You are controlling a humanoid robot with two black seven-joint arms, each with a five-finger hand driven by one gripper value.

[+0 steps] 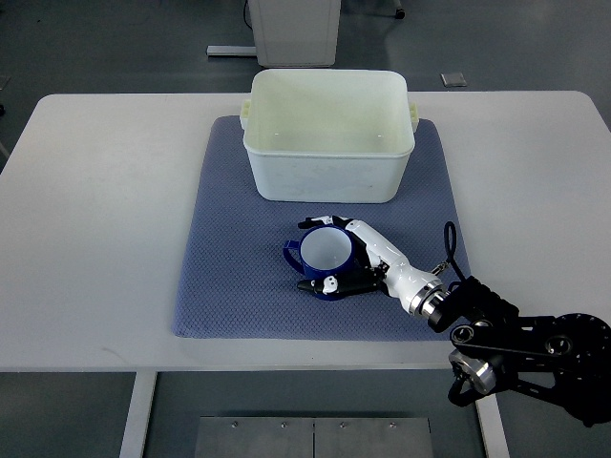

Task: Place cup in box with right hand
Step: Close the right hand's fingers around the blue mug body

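The right robot hand has its fingers wrapped around the blue cup at frame centre; firm the grip, then lift clear of the box wall above.

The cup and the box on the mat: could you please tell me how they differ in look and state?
The cup is blue outside and round, while the box is off-white and rectangular. The cup is far smaller than the box. The right hand wraps its fingers around the cup, whereas nothing touches the box. Both stand upright, open-topped, with pale interiors, on the blue mat.
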